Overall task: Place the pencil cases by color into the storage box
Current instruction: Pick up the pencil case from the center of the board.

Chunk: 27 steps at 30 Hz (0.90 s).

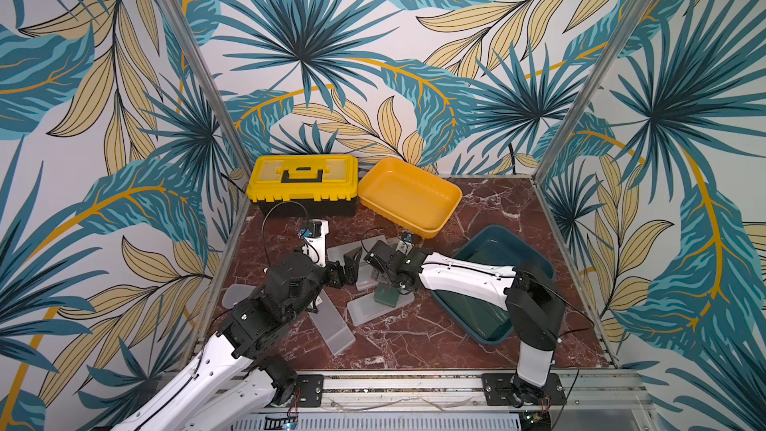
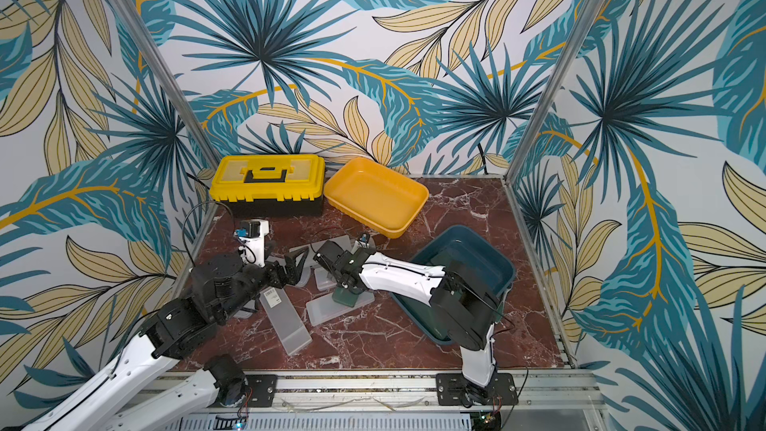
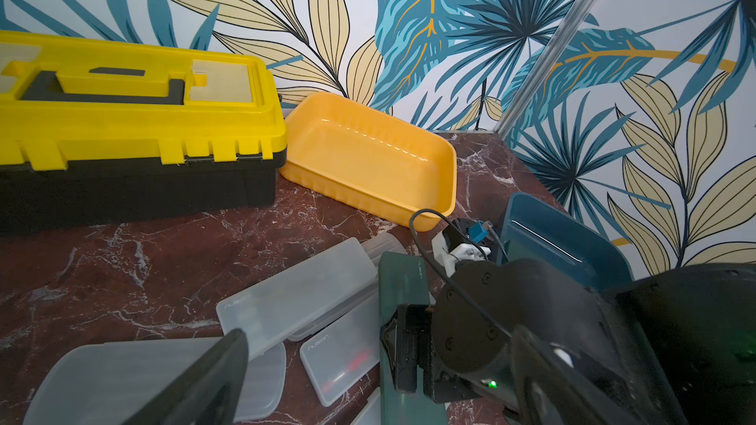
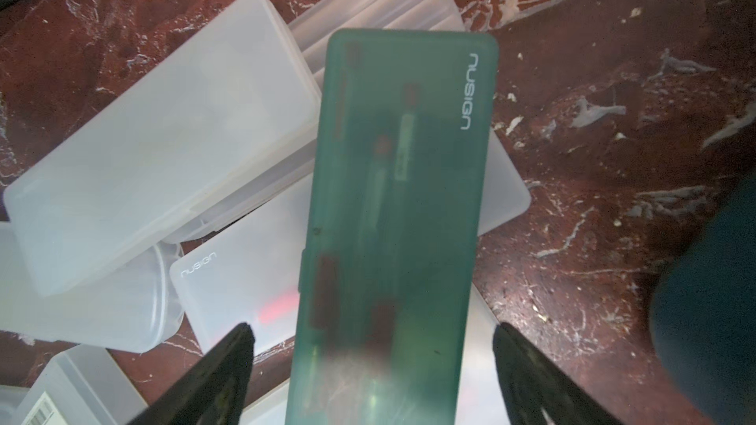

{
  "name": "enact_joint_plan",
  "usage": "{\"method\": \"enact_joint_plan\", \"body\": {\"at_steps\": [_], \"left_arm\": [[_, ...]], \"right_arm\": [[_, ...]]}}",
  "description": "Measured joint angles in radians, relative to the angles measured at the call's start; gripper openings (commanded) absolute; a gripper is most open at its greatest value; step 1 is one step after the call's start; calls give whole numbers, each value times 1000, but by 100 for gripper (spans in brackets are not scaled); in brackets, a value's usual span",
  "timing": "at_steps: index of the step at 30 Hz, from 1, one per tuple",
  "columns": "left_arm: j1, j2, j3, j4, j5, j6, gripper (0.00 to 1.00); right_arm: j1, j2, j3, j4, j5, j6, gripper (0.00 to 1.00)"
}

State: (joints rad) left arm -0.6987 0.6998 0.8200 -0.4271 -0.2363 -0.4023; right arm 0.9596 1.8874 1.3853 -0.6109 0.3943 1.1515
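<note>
The right gripper [image 4: 373, 333] is wide open. Its two black fingers [image 4: 221, 378] stand one on each side of the green pencil case [image 4: 401, 198]. There is a little gap on both sides, so nothing is gripped yet. The green pencil case lies on top of a heap of white pencil cases [image 4: 163, 136] in the middle of the table [image 4: 593, 157], near the blue-green bin [image 1: 499, 230].

To do this step well, I think the fingers should go down a bit more. Then they meet the long thin edges of the case and not its flat top. After that they should squeeze slowly. The case looks smooth and slippery, so a fast pinch could make it pop out or tip. It rests on bumpy white cases, so it may rock. A slow lift straight up would leave the white ones where they are.

The blue-green bin seems to have dark green cases in it already, so this one likely goes there. The yellow tray [image 1: 449, 201] has nothing in it. Maybe it is for the white ones.

The left gripper [image 1: 350, 268] is open too and holds nothing. It hangs close by, over the white cases, so the right arm should take care not to bump it.
</note>
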Motion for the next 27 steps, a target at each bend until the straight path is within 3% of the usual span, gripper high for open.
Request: {"method": "enact_joint_plan", "body": {"at_steps": [16,27], "left_arm": [[0,1,0,12,37,-6,99],[0,-10,-1,12,39,-6,99]], "right_arm": [[-15,55,0,14,-37,0,86],[-18,64,1,24,-44,-2,73]]}}
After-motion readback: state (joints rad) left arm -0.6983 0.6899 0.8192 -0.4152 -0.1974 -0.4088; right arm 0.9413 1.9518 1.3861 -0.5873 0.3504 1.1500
